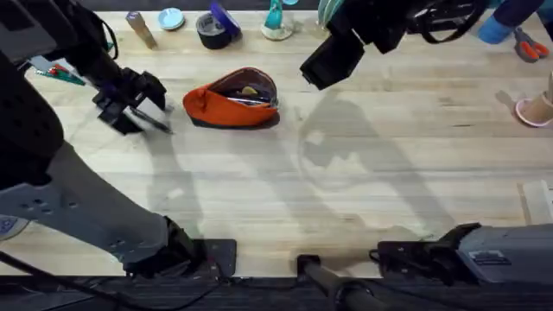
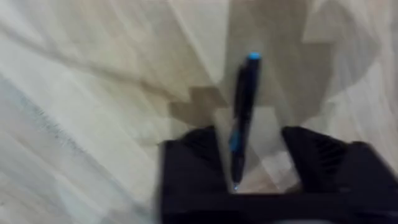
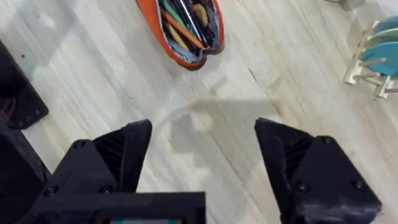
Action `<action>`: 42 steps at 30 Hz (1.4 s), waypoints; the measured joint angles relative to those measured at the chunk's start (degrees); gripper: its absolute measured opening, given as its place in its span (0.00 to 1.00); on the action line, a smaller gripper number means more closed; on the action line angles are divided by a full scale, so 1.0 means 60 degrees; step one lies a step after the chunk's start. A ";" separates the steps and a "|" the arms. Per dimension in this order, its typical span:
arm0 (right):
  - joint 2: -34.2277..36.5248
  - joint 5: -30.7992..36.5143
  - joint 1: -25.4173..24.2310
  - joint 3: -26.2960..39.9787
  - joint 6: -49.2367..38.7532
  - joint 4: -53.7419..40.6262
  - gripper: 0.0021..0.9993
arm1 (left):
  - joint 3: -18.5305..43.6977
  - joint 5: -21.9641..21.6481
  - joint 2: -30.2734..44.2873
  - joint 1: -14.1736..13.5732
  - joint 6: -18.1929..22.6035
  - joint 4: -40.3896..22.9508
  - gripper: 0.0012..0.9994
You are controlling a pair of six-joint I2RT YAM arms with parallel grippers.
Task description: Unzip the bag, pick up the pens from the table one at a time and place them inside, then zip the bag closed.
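The orange bag (image 1: 232, 102) lies unzipped on the table (image 1: 346, 190) at the back centre, with several pens showing in its dark mouth (image 3: 189, 28). Left of it, my left gripper (image 1: 143, 112) hovers low over the wood. In the left wrist view a thin dark pen (image 2: 244, 118) with a blue tip runs between the left gripper's (image 2: 249, 168) spread black fingers (image 2: 193, 162), close to one of them; the same pen (image 1: 155, 123) shows as a dark sliver in the overhead view. My right gripper (image 1: 333, 56) hangs raised to the bag's right, open (image 3: 202, 162) and empty.
Along the back edge stand a brown tube (image 1: 141, 28), a round lid (image 1: 171, 18), a dark tape roll (image 1: 212, 30) and a teal stand (image 1: 276, 22). Red-handled scissors (image 1: 529, 45) and a pink cup (image 1: 536, 108) are far right. A rack of discs (image 3: 376, 56) stands near the bag.
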 joint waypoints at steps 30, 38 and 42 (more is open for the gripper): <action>0.0000 0.0000 0.0000 0.0000 0.0000 0.0000 1.00 | -0.0150 -0.0664 -0.0328 -0.0378 0.0484 0.0078 0.04; 0.0000 0.0000 0.0000 0.0000 0.0000 0.0000 1.00 | -0.0193 -0.1030 -0.2227 -0.0847 0.1294 -0.0211 0.04; 0.0000 0.0000 0.0000 0.0000 0.0000 0.0000 1.00 | -0.0193 -0.1146 -0.3063 -0.0864 0.1682 -0.0547 0.04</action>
